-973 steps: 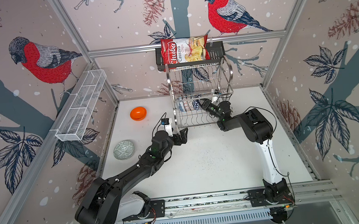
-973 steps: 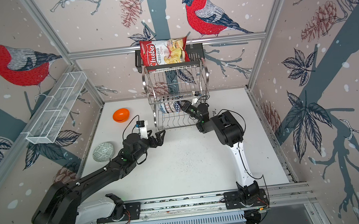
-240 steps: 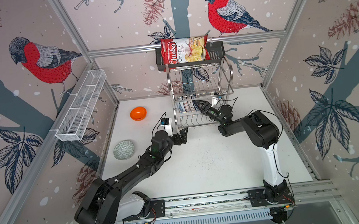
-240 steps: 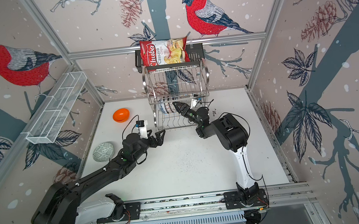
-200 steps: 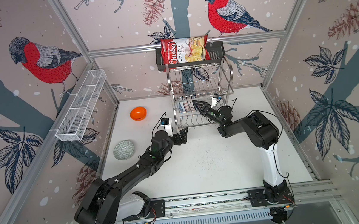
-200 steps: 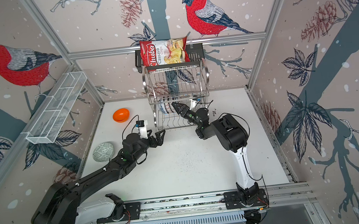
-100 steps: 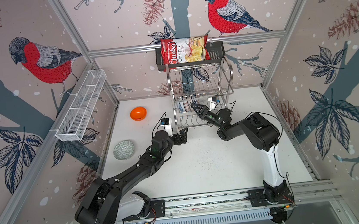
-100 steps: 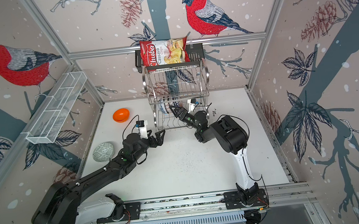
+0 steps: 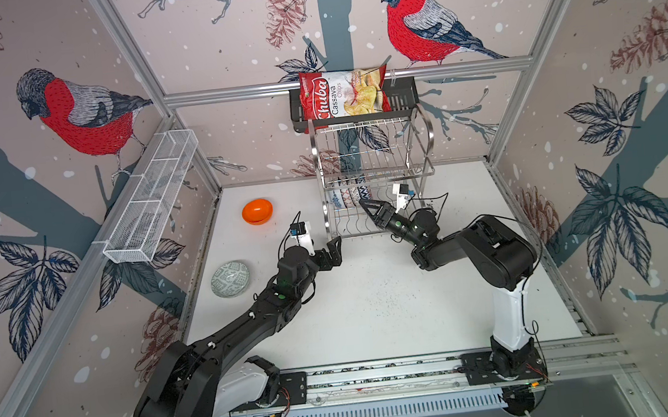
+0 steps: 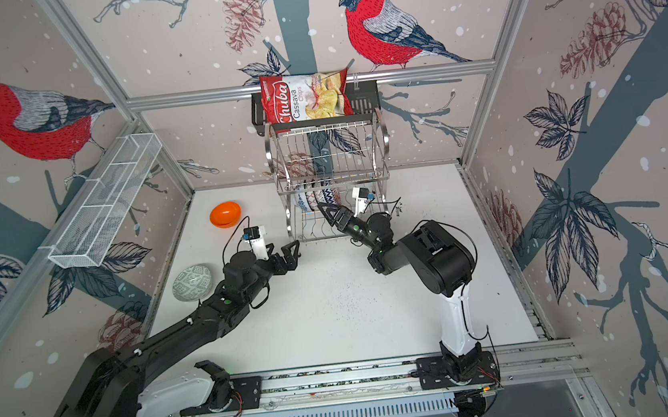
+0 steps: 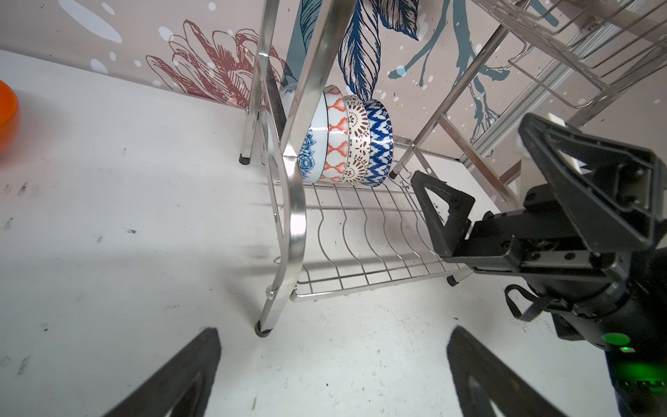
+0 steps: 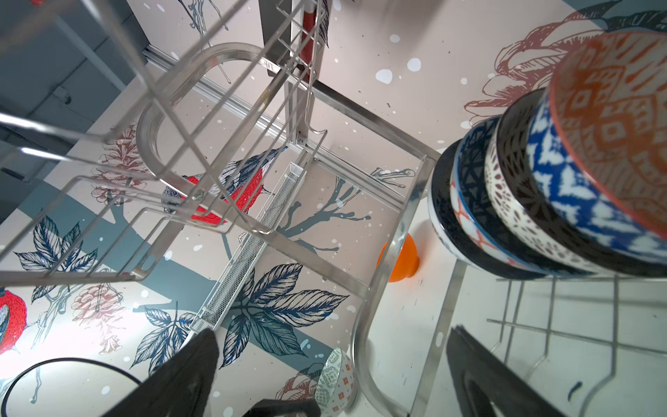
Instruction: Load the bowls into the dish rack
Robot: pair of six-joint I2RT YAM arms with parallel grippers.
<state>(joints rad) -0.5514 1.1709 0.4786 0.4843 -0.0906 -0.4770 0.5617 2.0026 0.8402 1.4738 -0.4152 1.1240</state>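
Right gripper: your right gripper (image 9: pixel 369 209) stands with its jaws spread wide and nothing between them; it grasps no bowl.
Right gripper position: it reaches into the lower tier of the dish rack (image 9: pixel 427 135) from the front, above the wavy slot wires. In the left wrist view it is near the row of bowls but apart from it.
Left gripper: your left gripper (image 9: pixel 333 248) is likewise spread wide and empty.
Left gripper position: it hangs low over the table (image 9: pixel 375 306), just outside the rack's front left leg.
Loaded bowls: four stand on edge, packed one against the next, at the left end of the lower tier toward the back. From the end frame inward you have the blue-floral bowl (image 11: pixel 308 148), red-white bowl (image 11: pixel 335 144), dotted bowl (image 11: pixel 355 144) and blue zigzag bowl (image 11: pixel 377 144).
Bowls outside the rack: the orange bowl (image 9: pixel 257 211) sits on the table left of the rack, near the back wall. The grey-green bowl (image 9: pixel 229 279) sits nearer the front, by the left wall, well apart from the rack.
Surroundings: a chips bag (image 9: pixel 344 93) lies in the black shelf (image 9: pixel 400 94) above the rack. A white mesh basket (image 9: pixel 151 198) hangs on the left wall.
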